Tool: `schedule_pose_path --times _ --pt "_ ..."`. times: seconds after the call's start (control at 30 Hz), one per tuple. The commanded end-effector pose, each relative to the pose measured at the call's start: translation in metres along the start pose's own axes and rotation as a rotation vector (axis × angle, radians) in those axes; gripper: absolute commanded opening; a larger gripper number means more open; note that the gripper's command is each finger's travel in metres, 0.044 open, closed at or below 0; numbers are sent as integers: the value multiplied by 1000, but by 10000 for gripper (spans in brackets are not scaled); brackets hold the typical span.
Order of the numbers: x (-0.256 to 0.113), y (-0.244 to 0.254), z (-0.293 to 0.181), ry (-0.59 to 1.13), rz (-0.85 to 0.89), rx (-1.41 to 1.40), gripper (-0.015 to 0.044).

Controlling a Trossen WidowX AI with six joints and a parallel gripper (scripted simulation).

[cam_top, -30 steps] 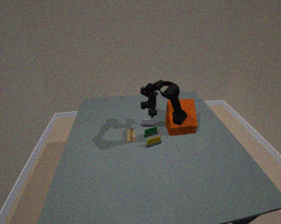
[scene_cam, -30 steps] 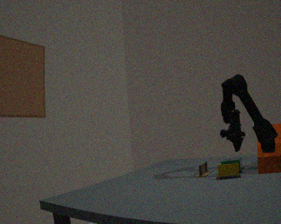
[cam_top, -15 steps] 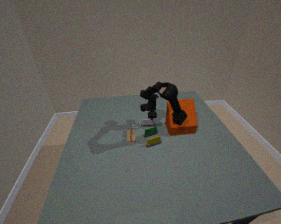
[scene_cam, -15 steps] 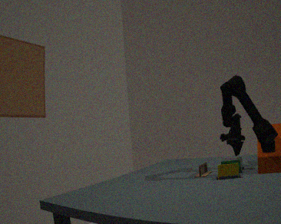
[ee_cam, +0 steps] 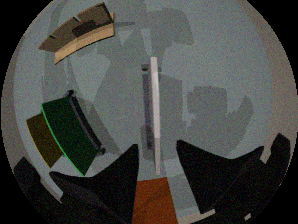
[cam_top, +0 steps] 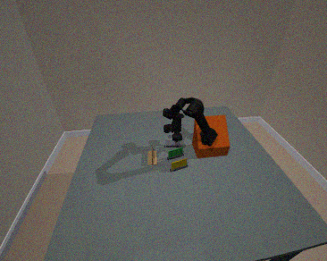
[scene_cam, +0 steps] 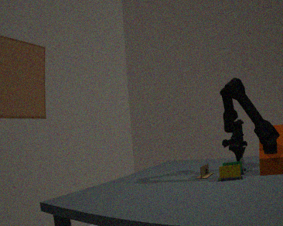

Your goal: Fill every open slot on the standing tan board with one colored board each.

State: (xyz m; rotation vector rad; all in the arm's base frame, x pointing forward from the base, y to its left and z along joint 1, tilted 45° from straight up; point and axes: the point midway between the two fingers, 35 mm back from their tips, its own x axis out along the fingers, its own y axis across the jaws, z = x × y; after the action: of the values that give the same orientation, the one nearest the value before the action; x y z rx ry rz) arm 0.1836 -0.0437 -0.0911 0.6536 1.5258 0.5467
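A black robot arm (cam_top: 207, 134) (scene_cam: 251, 108) stands on an orange block (scene_cam: 275, 165) (ee_cam: 154, 200) on a gray-blue desk (cam_top: 169, 214) (scene_cam: 146, 201) (ee_cam: 120, 100) and bends over so that its end effector (cam_top: 177, 142) (scene_cam: 239, 159) (ee_cam: 157, 145) points down. The fingers are apart, with nothing clamped between them; in the wrist view they stand to either side of the near end of a pale, whitish board (ee_cam: 156, 120), which is upright and seen edge-on, with a dark holder (ee_cam: 147, 110) along its left side. A green board (cam_top: 175, 153) (scene_cam: 232, 163) (ee_cam: 72, 135) and a yellow board (cam_top: 179, 164) (scene_cam: 230, 171) (ee_cam: 42, 140) stand upright near it, one beyond the other, each in a dark holder. Apart from these, the tan board (cam_top: 153, 157) (scene_cam: 204, 171) (ee_cam: 77, 31) stands upright on the desk, a lighter tan base at its foot. The wrist view shows two small slots in its top edge, and no colored board sits in either. Noise and dim light blur the finer details.
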Motion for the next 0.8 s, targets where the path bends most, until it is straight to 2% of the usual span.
schedule_pose_path --times 0.0,0.57,0.77 --pt "8 1 -1 2 6 6 182" --pt "32 2 -2 2 8 6 182" --pt "32 2 -2 2 8 6 25"
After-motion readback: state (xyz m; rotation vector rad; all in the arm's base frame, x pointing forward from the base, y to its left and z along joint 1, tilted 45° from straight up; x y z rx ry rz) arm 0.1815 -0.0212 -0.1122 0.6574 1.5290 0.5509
